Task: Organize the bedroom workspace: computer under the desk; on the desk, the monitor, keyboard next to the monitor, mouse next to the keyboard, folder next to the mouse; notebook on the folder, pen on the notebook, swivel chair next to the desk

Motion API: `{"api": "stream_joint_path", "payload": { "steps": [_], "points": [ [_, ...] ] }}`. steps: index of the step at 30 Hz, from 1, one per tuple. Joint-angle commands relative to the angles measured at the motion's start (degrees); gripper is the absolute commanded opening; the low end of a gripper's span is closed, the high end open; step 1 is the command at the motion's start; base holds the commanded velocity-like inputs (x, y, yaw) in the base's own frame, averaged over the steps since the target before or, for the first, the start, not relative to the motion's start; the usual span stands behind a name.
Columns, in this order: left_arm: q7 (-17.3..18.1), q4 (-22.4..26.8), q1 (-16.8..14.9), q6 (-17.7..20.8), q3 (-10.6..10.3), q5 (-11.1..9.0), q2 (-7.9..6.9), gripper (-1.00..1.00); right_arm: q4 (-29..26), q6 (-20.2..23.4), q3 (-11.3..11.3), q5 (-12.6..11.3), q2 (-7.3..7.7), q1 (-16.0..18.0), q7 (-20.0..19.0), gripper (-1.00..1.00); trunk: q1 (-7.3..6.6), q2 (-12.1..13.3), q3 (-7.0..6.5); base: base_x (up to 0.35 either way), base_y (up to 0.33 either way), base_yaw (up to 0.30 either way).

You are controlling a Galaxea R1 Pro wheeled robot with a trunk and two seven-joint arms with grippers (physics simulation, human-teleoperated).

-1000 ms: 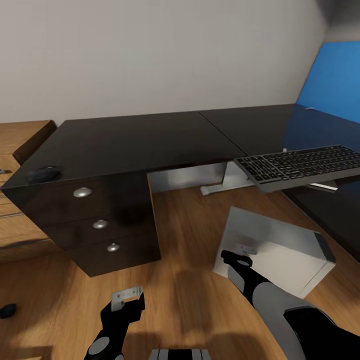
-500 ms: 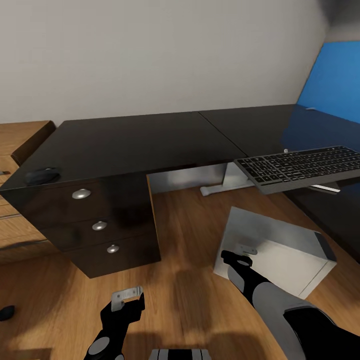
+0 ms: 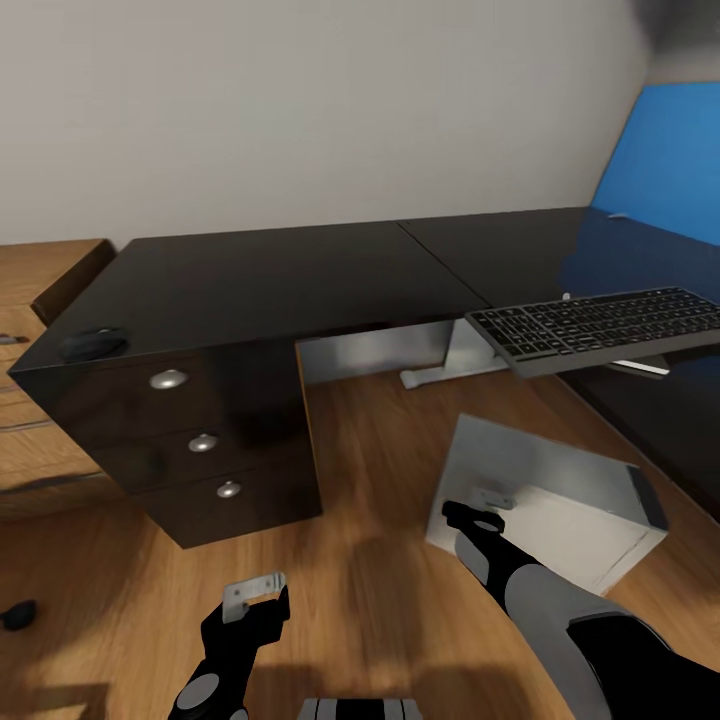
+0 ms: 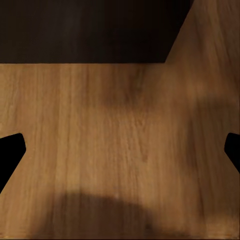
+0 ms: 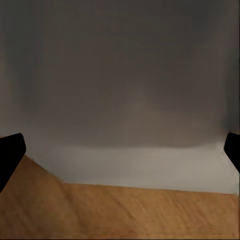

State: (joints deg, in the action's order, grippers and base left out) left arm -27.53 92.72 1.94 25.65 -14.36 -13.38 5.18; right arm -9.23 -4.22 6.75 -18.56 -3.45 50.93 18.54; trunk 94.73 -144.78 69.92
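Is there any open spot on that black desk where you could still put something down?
Yes. The desk top is bare from the mouse at its left front corner across to the keyboard, which overhangs the right wing's edge. Below, it is tighter: the computer lies on the floor by the right hand.

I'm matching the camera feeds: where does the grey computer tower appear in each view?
Head view: the computer stands on the wooden floor at lower right, just ahead of the right gripper.
Right wrist view: its grey side, close ahead between the fingers.
Left wrist view: floor and the dark desk base instead.
Shared landmark: the wooden floor.
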Motion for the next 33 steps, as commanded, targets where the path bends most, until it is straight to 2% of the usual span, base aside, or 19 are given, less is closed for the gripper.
{"api": "stream_joint_path", "payload": {
  "steps": [1, 7, 19, 33],
  "points": [
    [-0.5, 0.1, 0.0, 0.1, -0.1, -0.6, 0.00, 1.00, 0.0, -0.3, 0.8, -0.3, 0.01, 0.1, 0.3, 1.00, -0.04, 0.0, 0.03, -0.274, 0.000, 0.000],
    [-0.4, 0.1, 0.0, 0.1, -0.1, -0.6, 0.01, 1.00, 0.0, -0.3, 0.8, -0.4, -0.04, 0.1, 0.3, 1.00, -0.04, 0.0, 0.03, -0.185, 0.000, 0.000],
    [-0.5, 0.1, 0.0, 0.1, -0.1, -0.6, 0.07, 1.00, 0.0, -0.3, 0.8, -0.3, -0.04, 0.1, 0.3, 1.00, -0.04, 0.0, 0.03, -0.017, 0.000, 0.000],
    [-0.5, 0.1, 0.0, 0.1, -0.1, -0.6, 0.18, 1.00, 0.0, -0.3, 0.8, -0.3, -0.05, 0.1, 0.3, 1.00, 0.32, -0.2, 3.13, 0.000, 0.000, 0.000]
  ]
}}
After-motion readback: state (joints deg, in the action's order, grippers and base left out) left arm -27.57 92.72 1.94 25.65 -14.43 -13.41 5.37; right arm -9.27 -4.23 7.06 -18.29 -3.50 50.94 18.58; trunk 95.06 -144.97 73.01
